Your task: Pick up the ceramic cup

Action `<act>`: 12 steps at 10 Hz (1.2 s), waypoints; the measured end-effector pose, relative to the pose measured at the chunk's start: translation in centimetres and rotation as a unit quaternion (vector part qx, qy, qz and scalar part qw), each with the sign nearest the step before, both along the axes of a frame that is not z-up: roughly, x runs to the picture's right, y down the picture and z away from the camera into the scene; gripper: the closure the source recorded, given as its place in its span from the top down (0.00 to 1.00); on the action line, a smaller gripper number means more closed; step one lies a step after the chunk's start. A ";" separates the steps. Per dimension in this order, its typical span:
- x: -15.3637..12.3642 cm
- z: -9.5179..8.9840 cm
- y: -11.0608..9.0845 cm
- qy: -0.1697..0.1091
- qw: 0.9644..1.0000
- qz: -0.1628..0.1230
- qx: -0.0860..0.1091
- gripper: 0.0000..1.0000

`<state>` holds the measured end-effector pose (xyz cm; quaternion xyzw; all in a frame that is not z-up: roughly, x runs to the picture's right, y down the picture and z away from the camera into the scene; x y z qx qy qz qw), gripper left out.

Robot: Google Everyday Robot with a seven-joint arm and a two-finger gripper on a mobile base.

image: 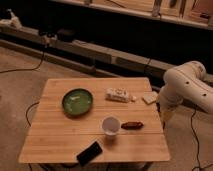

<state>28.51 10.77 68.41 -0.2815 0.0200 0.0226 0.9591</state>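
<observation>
The ceramic cup [110, 125] is small, plain and white. It stands upright on the wooden table [55, 135], near the front middle. The white robot arm [185, 87] bends in from the right, past the table's right edge. My gripper [164, 114] hangs down at the end of the arm, just off the table's right edge. It is well to the right of the cup and holds nothing that I can see.
A wide green bowl [77, 101] sits left of the cup. A brown bar [132, 125] lies just right of the cup. A white packet [118, 94] and a pale sponge-like piece [149, 97] lie behind. A black phone [89, 153] lies at the front edge. Cables run on the floor.
</observation>
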 end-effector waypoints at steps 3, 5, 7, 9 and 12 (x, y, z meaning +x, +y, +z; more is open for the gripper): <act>-1.2 -0.4 -0.5 -0.028 0.999 -0.033 0.011 0.65; -3.3 -1.3 -0.7 -0.085 0.992 -0.095 0.026 0.65; -5.3 -2.6 -0.1 -0.154 0.974 -0.163 0.039 0.65; -6.8 -3.9 0.4 -0.210 0.953 -0.215 0.050 0.65; -7.7 -4.6 0.6 -0.239 0.938 -0.246 0.059 0.65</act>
